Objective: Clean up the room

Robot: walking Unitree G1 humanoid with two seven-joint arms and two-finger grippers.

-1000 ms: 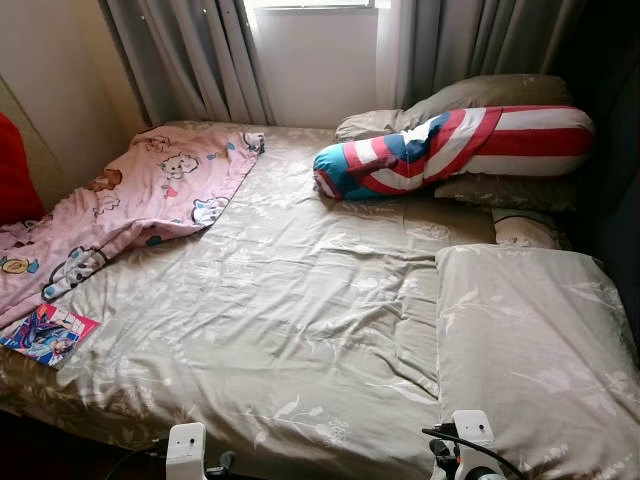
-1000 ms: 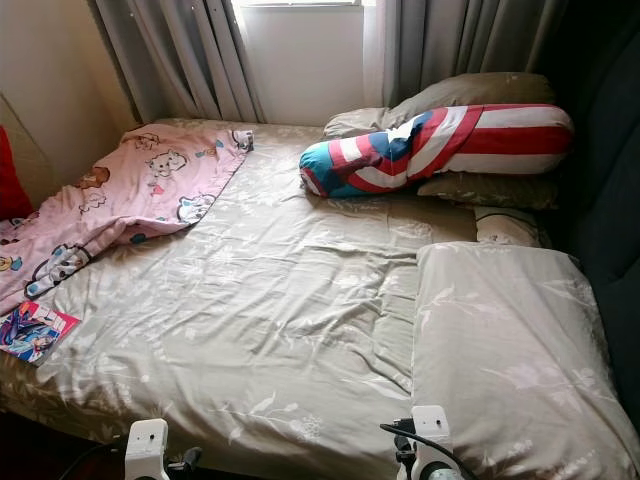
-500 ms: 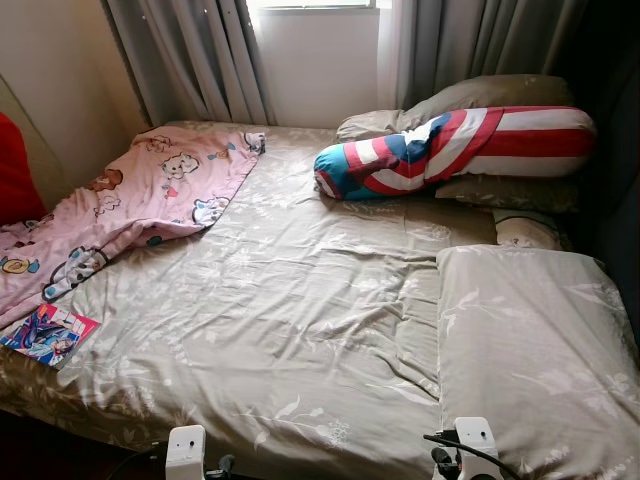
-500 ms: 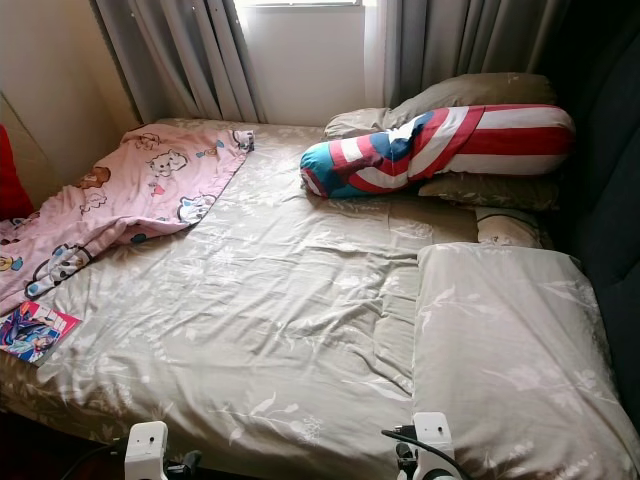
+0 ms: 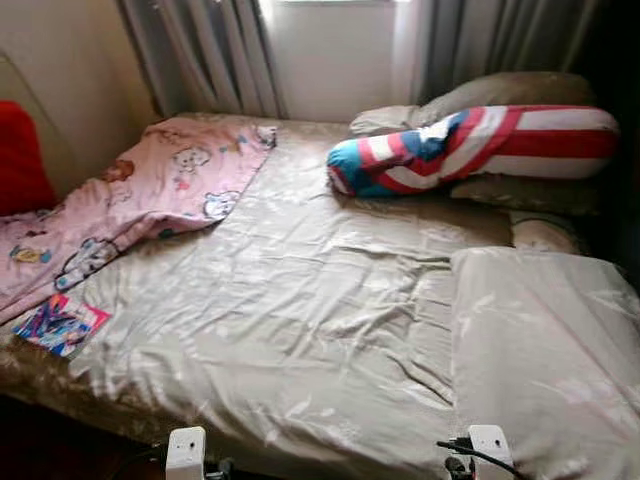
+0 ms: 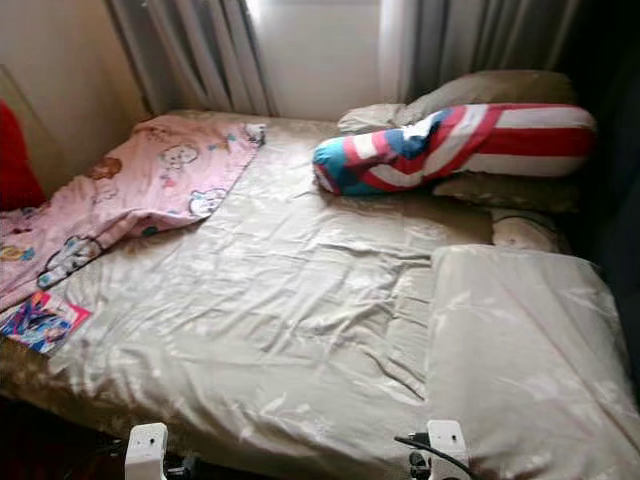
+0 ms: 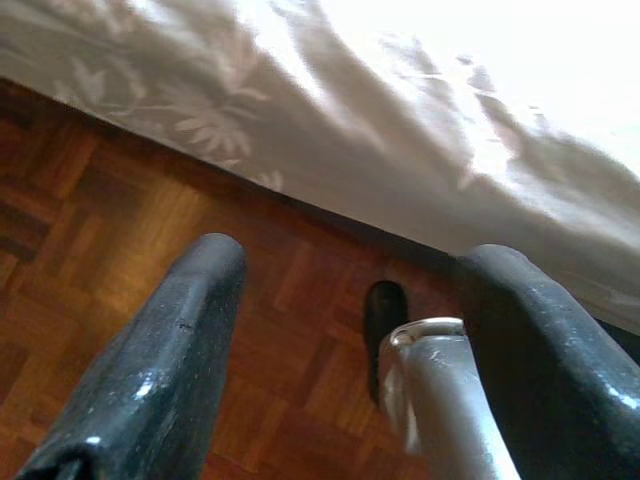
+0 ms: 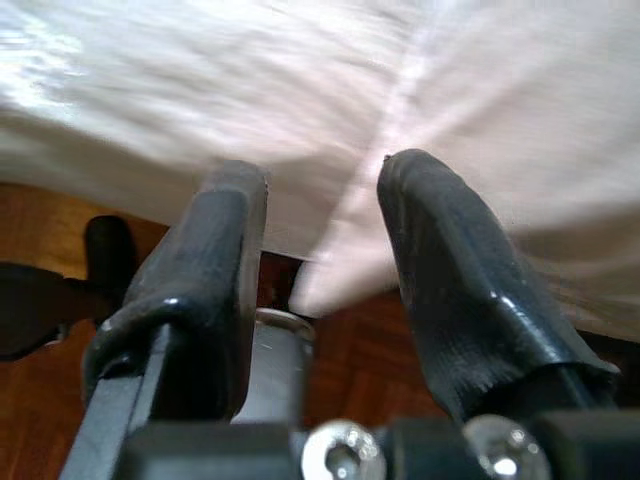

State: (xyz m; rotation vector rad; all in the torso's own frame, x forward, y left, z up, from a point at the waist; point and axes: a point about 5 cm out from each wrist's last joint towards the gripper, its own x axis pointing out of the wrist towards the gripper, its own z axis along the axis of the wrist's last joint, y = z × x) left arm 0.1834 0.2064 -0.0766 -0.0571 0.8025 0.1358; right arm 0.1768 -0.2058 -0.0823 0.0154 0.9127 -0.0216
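Left hand (image 7: 340,330) and right hand (image 8: 320,250) spread, empty, at bed (image 5: 300,320) edge.

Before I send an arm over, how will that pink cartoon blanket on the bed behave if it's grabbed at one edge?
The pink blanket lies rumpled and draped over the bed, so it is likely floppy and would trail. It looks thin, probably light. Its lower edge lies near the colourful booklet, so dragging may shift that.
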